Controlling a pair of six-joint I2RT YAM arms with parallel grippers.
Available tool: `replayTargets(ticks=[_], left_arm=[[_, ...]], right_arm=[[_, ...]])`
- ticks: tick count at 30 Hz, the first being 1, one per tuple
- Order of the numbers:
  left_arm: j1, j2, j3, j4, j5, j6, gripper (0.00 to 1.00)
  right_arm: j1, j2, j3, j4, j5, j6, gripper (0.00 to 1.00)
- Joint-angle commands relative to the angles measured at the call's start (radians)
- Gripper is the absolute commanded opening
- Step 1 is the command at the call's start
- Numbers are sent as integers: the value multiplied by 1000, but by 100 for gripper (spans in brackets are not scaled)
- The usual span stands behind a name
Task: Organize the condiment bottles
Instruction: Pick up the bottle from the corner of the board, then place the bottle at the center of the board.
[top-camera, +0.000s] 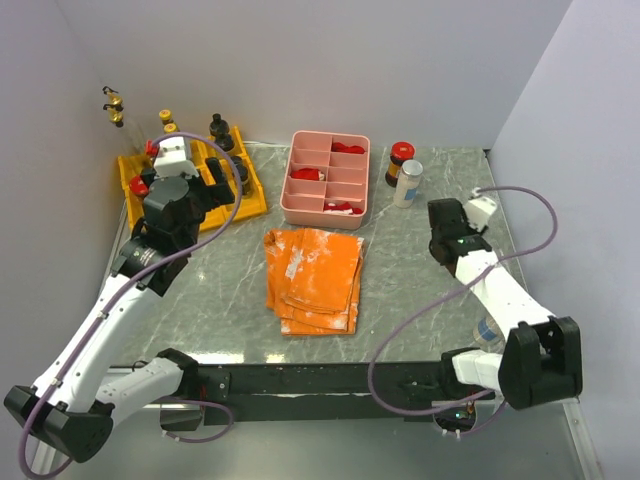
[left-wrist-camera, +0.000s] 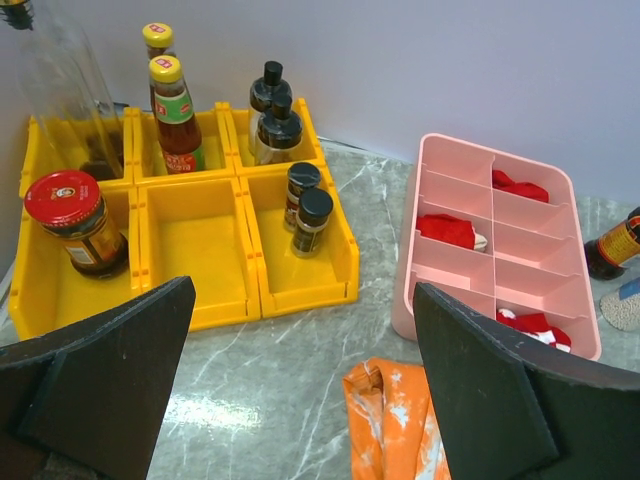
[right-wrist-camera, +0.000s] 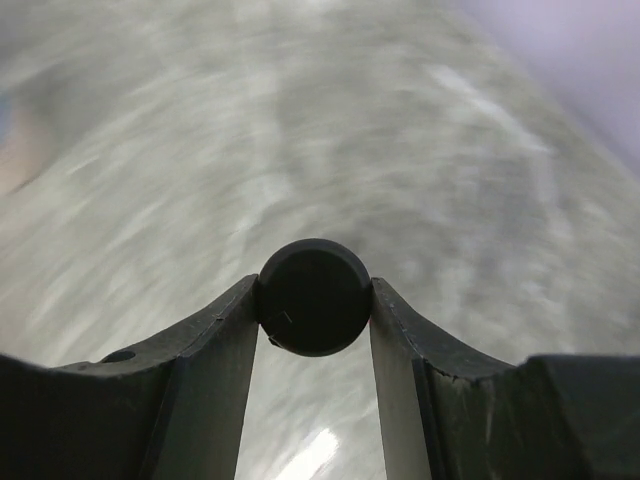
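Note:
My right gripper (right-wrist-camera: 314, 292) is shut on the round black cap (right-wrist-camera: 314, 312) of a condiment bottle, seen from straight above; the bottle's body is hidden under it. In the top view that gripper (top-camera: 447, 232) hangs over the table's right side. A red-capped dark jar (top-camera: 400, 163) and a silver-capped white bottle (top-camera: 408, 184) stand beside the pink tray. My left gripper (left-wrist-camera: 302, 292) is open and holds nothing, in front of the yellow bins (left-wrist-camera: 200, 300). The bins hold a red-lidded jar (left-wrist-camera: 72, 222), yellow-capped sauce bottles (left-wrist-camera: 175, 115), black-capped bottles (left-wrist-camera: 275, 120) and two small black-capped jars (left-wrist-camera: 308, 208).
A pink divided tray (top-camera: 296, 205) with red pieces stands at the back centre. An orange folded cloth (top-camera: 315, 278) lies mid-table, its corner just below my left fingers (left-wrist-camera: 400, 420). White walls close in the back and both sides.

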Motion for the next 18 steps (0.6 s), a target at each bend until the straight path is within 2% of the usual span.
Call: replayTargets(ticks=[1,3,6,12,18], left_arm=[[-4,-36,-6,45,-33,19,96],[-4,-46,-10,49,-44,18,97],[-2,-75,-7,30,-15,-8,96],[-4,-215,39,-123,47,-97,96],[-4,-413,25,-207,181,-186,96]], right_arm=[[158,-108,11,135,-173,-167,16],[235,-125,23,166,-265,-187,16],[397,-99,100,161,-290,-187,16],[708,107,350,108,-253,-179,15],[880,363,600,112,-267,-193,15]])
